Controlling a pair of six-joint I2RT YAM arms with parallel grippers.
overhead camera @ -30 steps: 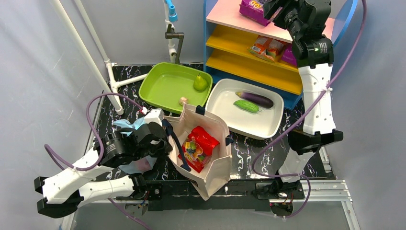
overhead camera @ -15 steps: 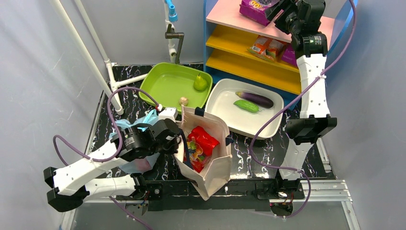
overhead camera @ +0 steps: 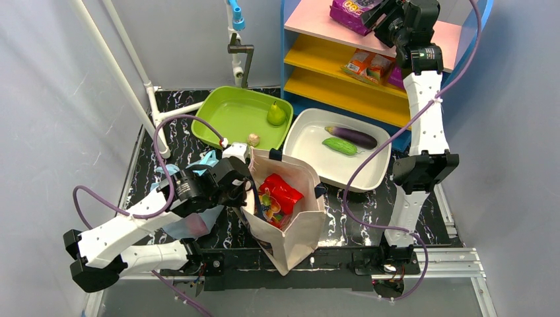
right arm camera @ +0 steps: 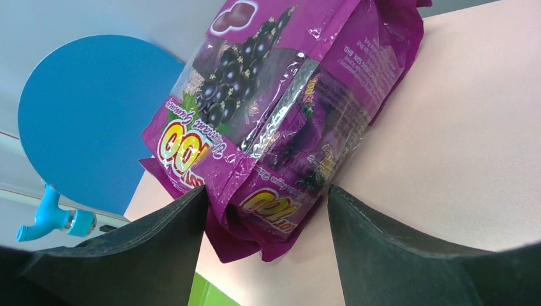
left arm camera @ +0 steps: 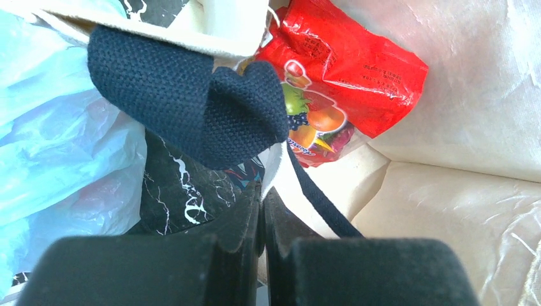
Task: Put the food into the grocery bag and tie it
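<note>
Purple snack bag [right arm camera: 287, 115] (black berries printed), beige tote [overhead camera: 298, 228], navy handle [left arm camera: 191, 108].

White arms [overhead camera: 426, 112], black joints, purple cables [overhead camera: 156, 135] (tool fingers [right arm camera: 395, 255] black).

grocery bag [overhead camera: 195, 226] hemmed under left arm [overhead camera: 132, 228], canvas tote [overhead camera: 300, 231] open above

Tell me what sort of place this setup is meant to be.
Probably a mock grocery corner staged inside a robot test cell. A colourful shelf holds snack packets, and a green tray and a white tray hold toy produce. Grey curtains and a white pipe frame surround it.
</note>
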